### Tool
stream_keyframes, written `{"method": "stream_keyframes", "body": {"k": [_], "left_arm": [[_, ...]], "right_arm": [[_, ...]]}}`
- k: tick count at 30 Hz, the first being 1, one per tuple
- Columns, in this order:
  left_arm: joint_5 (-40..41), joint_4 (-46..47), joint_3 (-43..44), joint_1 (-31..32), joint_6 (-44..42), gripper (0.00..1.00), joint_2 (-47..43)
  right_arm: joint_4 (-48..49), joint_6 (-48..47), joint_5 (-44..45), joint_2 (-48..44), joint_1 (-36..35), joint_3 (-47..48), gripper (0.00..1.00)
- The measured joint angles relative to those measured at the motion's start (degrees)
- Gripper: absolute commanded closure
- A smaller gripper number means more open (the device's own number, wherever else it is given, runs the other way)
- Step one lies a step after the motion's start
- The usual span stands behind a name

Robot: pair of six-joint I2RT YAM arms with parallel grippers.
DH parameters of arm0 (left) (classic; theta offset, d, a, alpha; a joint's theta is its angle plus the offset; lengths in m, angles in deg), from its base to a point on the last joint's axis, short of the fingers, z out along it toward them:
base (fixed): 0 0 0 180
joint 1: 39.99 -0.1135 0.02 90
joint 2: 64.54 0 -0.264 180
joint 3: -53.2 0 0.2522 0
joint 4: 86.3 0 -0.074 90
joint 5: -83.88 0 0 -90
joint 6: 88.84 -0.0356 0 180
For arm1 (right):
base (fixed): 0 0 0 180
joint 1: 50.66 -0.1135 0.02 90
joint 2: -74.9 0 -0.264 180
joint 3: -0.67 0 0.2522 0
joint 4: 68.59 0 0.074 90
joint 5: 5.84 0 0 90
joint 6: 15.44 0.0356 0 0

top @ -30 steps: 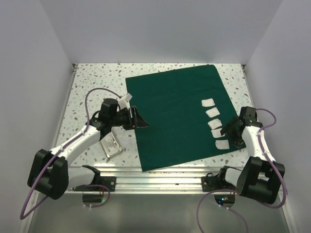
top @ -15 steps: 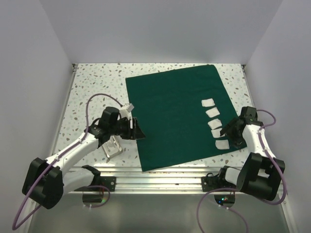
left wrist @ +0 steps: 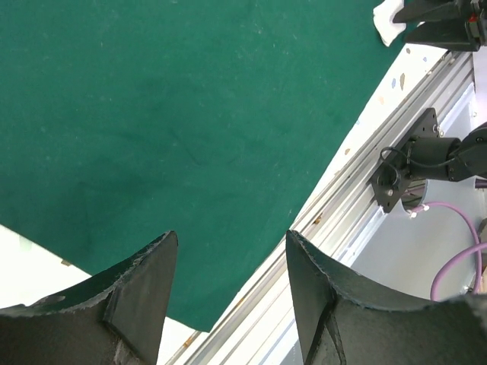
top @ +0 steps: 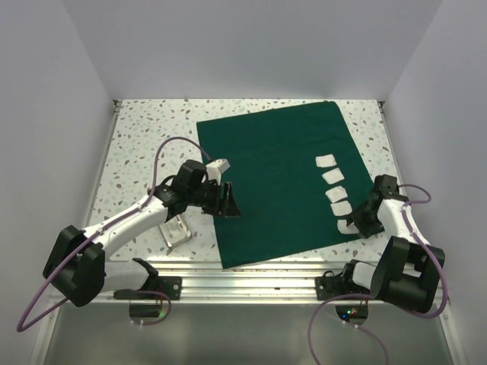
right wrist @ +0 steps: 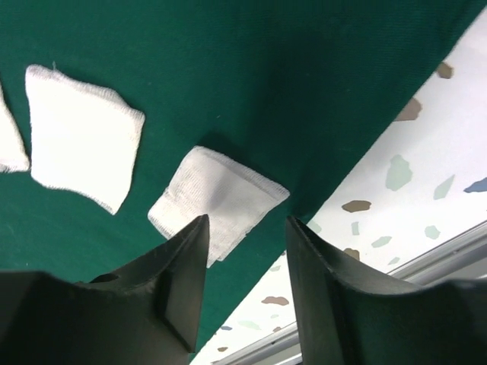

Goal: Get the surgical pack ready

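Centrally on the surface (top: 144, 137), one green surgical pack (top: 274, 175) lies flat, five gauze squares (top: 332, 176) down its right side. Left gripper (top: 228, 207), spread apart, hovers at its left edge; right gripper (top: 356, 223), likewise apart, at its near-right corner.

The speckled table (top: 137, 133) carries the spread green cloth (top: 274, 163).

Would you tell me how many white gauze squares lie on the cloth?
5 white gauze squares, in a column along the dark green cloth's right side; the nearest partly under the right tool.
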Motion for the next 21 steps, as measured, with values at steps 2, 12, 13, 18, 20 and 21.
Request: {"method": "stream_keyframes", "body": {"k": [2,12,13,18,20,21], "left_arm": [[0.1,-0.4,0.6,0.0,-0.3,0.38,0.6],[1.0,-2.1,1.0,0.0,-1.4,0.38,1.6],[1.0,-2.3,1.0,0.0,-1.4,0.38,1.7],[1.3,-2.4,1.0,0.0,-1.4,0.38,2.2],[1.4,-2.4,1.0,0.0,-1.4,0.38,2.3],[1.4,-2.4,1.0,0.0,-1.4,0.38,2.3]], "right_arm": [[0.0,0.3,0.9,0.0,0.3,0.0,0.54],[0.5,-0.3,2.6,1.8,2.8,0.4,0.60],[0.7,-0.5,2.6,2.0,3.0,0.4,0.60],[1.0,-1.4,2.1,2.3,3.0,0.4,0.61],[1.6,-1.6,1.7,2.6,3.0,0.4,0.61],[1.9,-1.7,1.5,2.7,3.0,0.4,0.61]]}}
